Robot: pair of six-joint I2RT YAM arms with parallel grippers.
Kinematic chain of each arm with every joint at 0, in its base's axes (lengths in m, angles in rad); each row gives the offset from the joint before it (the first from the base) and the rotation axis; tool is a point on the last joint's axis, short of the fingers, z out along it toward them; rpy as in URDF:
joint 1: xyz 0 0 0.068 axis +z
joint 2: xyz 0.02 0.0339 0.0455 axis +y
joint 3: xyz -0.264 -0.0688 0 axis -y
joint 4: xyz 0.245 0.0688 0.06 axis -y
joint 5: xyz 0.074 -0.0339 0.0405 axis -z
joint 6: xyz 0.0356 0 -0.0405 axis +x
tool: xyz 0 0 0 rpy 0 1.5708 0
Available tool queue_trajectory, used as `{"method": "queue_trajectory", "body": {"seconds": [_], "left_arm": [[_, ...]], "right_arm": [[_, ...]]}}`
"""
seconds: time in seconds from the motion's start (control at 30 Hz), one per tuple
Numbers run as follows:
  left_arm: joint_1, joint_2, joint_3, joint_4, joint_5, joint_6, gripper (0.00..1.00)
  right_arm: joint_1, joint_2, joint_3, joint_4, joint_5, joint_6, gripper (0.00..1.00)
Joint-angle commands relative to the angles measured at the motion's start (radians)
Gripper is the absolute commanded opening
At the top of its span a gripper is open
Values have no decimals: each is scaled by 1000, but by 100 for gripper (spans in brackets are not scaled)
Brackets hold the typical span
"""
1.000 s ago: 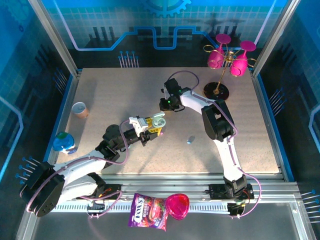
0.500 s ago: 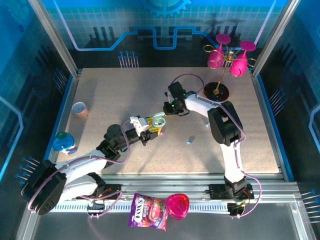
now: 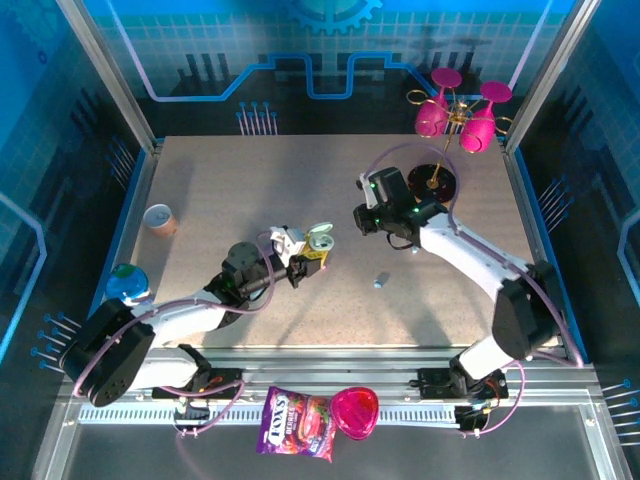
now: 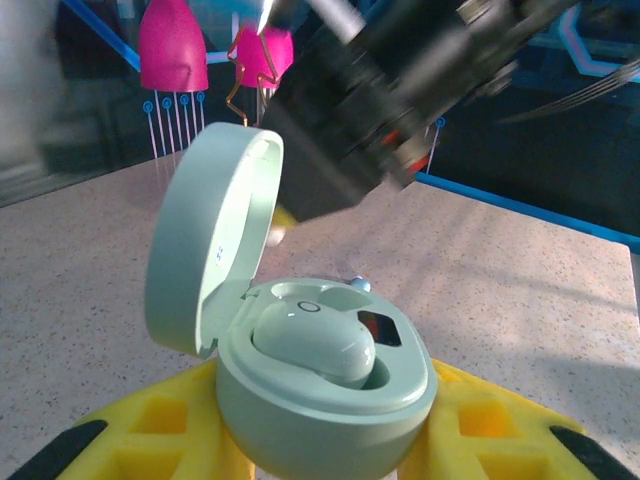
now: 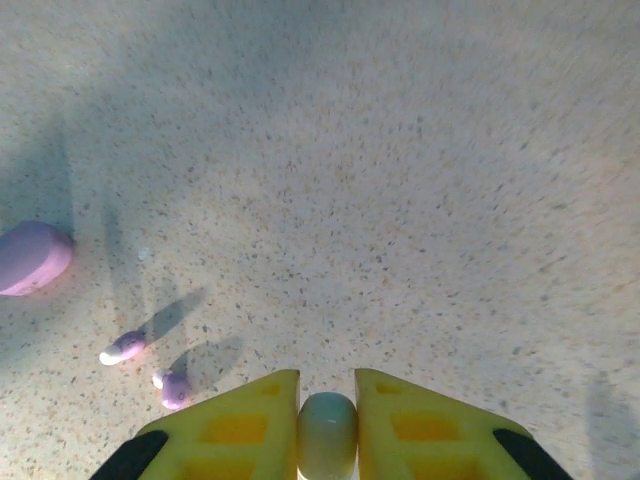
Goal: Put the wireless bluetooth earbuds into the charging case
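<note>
While left end effector (image 3: 305, 257) clamps the open mint case (image 4: 322, 395), right end effector (image 5: 327, 392) pinches a mint earbud (image 5: 327, 437).
Case holds a second earbud (image 4: 312, 345); purple earbuds (image 5: 125, 347) lie lower left on bench (image 5: 420, 150).

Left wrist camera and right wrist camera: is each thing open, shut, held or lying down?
Mint case: lid open, one seated earbud, held in left gripper.
Right gripper: shut on mint earbud.
Purple earbuds: lying loose on table.
Purple case: lying there, looks shut.
Blue earbud: lying loose.
</note>
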Motion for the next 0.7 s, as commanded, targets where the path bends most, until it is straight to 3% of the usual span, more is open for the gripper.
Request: {"method": "queue_trajectory", "body": {"seconds": [0.0, 0.33, 0.67], "left_arm": [[9, 34, 44, 18, -10, -32, 24], [14, 98, 87, 7, 9, -62, 24], [15, 73, 126, -77, 75, -108, 24]], "right_arm": [[55, -74, 7, -122, 97, -68, 18], [229, -134, 93, -200, 112, -98, 18], [267, -130, 64, -127, 115, -118, 18]]}}
